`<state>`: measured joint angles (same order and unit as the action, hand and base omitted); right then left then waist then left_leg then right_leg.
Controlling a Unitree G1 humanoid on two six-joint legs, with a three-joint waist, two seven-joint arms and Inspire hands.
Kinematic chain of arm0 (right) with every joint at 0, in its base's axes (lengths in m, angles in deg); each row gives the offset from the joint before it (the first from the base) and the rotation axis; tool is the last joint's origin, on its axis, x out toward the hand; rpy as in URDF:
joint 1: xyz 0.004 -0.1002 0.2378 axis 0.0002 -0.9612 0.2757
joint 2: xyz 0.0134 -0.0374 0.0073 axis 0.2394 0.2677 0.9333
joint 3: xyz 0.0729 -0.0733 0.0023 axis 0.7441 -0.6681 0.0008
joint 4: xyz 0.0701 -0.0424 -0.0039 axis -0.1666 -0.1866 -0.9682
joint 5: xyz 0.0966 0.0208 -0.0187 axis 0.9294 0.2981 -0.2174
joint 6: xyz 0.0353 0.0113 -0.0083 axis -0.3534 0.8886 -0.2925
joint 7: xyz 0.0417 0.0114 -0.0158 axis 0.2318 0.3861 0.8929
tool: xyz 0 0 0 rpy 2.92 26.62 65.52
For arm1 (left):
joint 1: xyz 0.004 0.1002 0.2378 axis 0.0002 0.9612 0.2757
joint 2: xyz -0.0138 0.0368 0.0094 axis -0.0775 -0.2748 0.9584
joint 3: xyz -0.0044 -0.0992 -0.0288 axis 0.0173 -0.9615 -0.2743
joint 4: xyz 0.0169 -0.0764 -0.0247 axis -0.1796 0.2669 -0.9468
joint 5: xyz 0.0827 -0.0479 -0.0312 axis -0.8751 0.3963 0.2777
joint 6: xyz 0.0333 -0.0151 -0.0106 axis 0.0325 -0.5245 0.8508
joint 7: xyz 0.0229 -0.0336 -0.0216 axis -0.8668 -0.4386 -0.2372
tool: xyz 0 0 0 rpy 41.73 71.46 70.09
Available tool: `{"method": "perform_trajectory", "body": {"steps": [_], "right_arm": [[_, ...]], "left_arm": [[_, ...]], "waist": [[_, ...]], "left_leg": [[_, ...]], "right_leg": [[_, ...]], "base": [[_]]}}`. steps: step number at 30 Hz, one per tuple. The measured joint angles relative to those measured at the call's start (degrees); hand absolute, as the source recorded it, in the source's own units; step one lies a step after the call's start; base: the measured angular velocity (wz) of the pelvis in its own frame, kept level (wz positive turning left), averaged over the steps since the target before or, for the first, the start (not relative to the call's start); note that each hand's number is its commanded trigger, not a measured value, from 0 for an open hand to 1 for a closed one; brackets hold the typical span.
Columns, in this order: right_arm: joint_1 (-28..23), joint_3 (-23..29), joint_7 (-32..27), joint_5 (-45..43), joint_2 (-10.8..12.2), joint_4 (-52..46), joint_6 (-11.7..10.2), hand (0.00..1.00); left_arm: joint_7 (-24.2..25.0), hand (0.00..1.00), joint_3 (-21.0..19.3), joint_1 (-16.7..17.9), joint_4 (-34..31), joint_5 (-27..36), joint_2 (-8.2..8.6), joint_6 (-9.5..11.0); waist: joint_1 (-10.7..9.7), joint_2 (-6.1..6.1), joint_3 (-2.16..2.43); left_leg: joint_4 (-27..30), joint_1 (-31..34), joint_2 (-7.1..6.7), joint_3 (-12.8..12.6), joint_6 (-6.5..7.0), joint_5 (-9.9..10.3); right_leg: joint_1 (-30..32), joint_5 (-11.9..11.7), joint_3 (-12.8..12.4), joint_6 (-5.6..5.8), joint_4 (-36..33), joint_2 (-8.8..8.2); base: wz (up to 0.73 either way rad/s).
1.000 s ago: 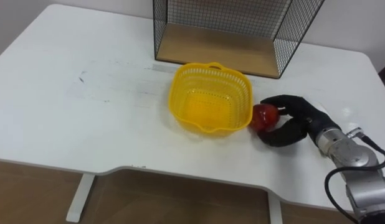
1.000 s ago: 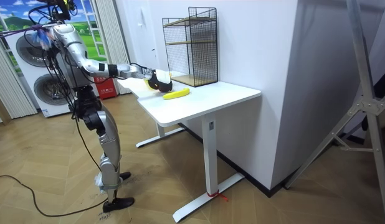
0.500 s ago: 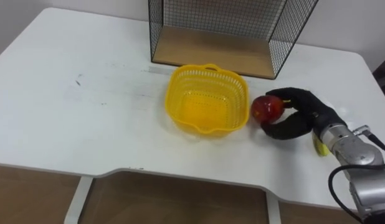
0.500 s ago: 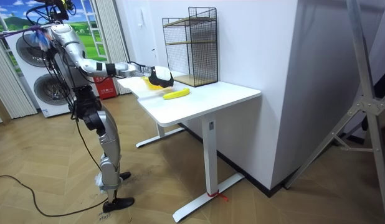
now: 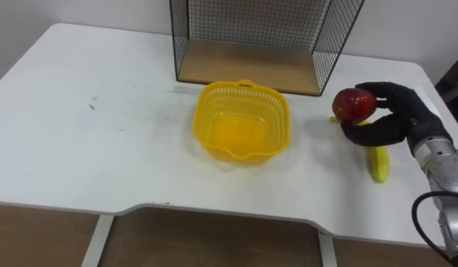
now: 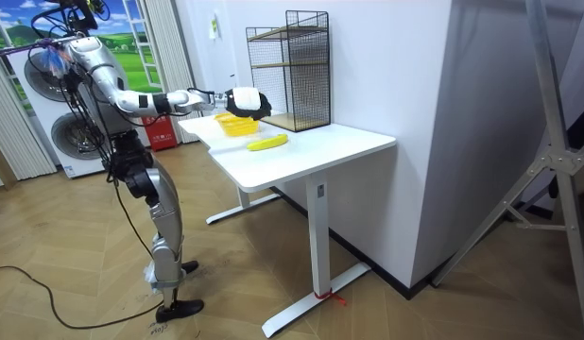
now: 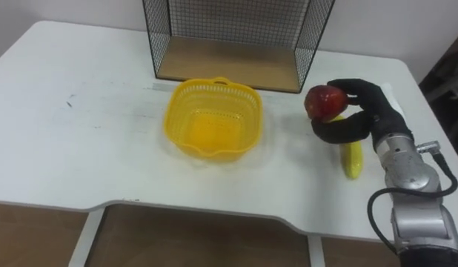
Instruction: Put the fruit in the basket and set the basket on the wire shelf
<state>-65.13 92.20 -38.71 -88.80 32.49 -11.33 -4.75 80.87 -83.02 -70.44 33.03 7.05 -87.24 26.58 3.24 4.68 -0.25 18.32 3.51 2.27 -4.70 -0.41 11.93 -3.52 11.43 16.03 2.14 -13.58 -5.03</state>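
My right hand [image 5: 396, 113] [image 7: 362, 111] is shut on a red apple [image 5: 354, 104] [image 7: 324, 101] and holds it lifted above the white table [image 5: 81, 148], to the right of the basket. The yellow plastic basket [image 5: 241, 130] [image 7: 213, 126] stands empty at the table's middle, just in front of the wire shelf [image 5: 259, 44] [image 7: 236, 37]. A yellow banana [image 5: 378, 163] [image 7: 352, 159] lies on the table below my hand. In the room view I stand at the table's long front side with my right arm stretched over it, the hand [image 6: 245, 101] raised above the basket [image 6: 234, 125] and the banana [image 6: 267, 143].
The wire shelf has a wooden floor [image 5: 247, 67] and black mesh walls, open toward me. The table's front edge [image 5: 214, 211] has a shallow cut-out. A wall rises behind the table in the room view.
My right hand has lifted the apple off the table and carried it up and to the right, uncovering the banana beneath. The view has shifted slightly.
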Motion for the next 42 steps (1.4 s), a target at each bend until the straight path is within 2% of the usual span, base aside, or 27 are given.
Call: {"method": "perform_trajectory", "body": {"steps": [4, 7, 14, 20, 29, 36, 42], "right_arm": [[0.0, -0.1, 0.0, 0.1, 0.0, -3.4, -0.1, 1.0], [0.0, -0.1, 0.0, 0.1, 0.0, -4.9, -0.1, 1.0], [0.1, -2.2, 0.1, -1.1, -0.1, -12.1, 0.0, 1.0], [0.0, -4.5, 3.2, -4.2, -0.1, -14.6, 0.2, 1.0], [0.1, -5.4, 5.8, -4.7, -0.1, -19.0, 0.2, 1.0], [0.1, -6.5, 6.4, -4.8, -0.1, -19.6, 0.2, 1.0], [0.1, -7.6, 8.3, -4.7, -0.1, -20.3, 0.2, 1.0]], "left_arm": [[0.1, 0.0, 0.0, -0.2, -0.1, 0.1, -0.04, 0.0], [0.2, 0.0, 0.0, -0.4, -0.2, 0.0, -0.04, 0.1], [-0.2, 0.0, 0.4, -1.9, 0.6, -0.6, 0.01, 0.0], [-0.2, 0.0, 1.1, -2.3, 0.7, -0.5, -0.11, 0.0], [-0.2, 0.0, 1.3, -2.9, 1.0, -0.5, -0.18, 0.0], [0.1, 0.0, 1.4, -4.2, 1.0, 0.0, -0.19, 0.6], [0.2, 0.0, 1.4, -4.6, 0.8, 0.0, -0.22, 1.0]], "waist": [[0.0, 0.49, -0.13], [0.1, 1.01, 0.02], [0.3, 0.7, -0.13], [0.4, 0.49, -0.25], [1.6, 0.81, 0.02], [2.0, 0.31, -0.37], [2.0, 0.23, -0.42]], "left_leg": [[0.1, 0.7, -0.01, 0.0, 0.0, 0.0], [0.2, 0.8, -0.05, 0.1, -0.01, 0.0], [0.1, 0.9, -0.02, 0.1, -0.03, 0.0], [0.0, 1.0, -0.01, 0.1, -0.04, 0.0], [-0.7, 0.7, -0.02, 0.0, -0.07, 0.0], [-0.9, 1.0, 0.0, 0.0, -0.14, 0.1], [-0.8, 1.0, 0.0, 0.0, -0.14, 0.1]], "right_leg": [[0.7, 0.0, -0.1, -0.01, 0.0, 0.02], [0.7, 0.0, 0.0, -0.01, 0.1, 0.03], [0.6, 0.0, 0.0, -0.01, 0.1, 0.09], [0.7, 0.0, -0.1, -0.02, 0.1, 0.1], [0.6, -0.1, -0.1, -0.01, 0.9, 0.24], [0.7, -0.1, -0.1, -0.01, 0.9, 0.23], [0.7, -0.1, -0.1, -0.01, 0.9, 0.23]], "base": [[0.0], [0.0], [0.0], [0.0], [0.0], [0.0], [0.0]]}}
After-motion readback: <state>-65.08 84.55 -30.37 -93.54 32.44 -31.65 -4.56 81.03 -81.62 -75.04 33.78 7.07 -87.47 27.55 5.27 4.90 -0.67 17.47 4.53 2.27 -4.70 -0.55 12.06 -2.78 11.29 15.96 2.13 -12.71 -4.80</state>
